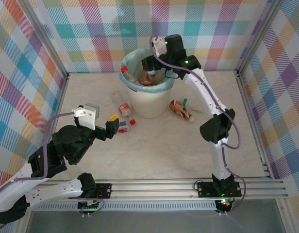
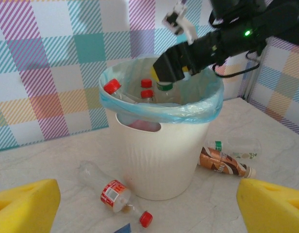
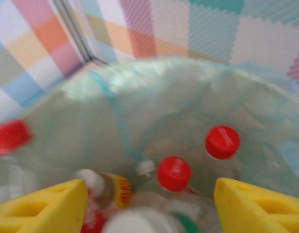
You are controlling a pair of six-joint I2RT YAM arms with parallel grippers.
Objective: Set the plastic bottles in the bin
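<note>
While several plastic bottles [image 3: 174, 173] already lie in the bin [image 1: 148, 104], others lie on the table [image 1: 154, 150] at its 4 and 8 o'clock; right gripper [image 3: 149, 200], jaws apart, hovers over the bin; left gripper [image 2: 148, 206] apart, empty.

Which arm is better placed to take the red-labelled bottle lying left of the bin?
Left. The left gripper, open, faces the red-labelled bottle close ahead on the table; the right gripper hangs over the bin.

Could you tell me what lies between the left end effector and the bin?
A plastic bottle with a red label lies on its side between the left end effector and the bin, clearest in the left wrist view.
</note>
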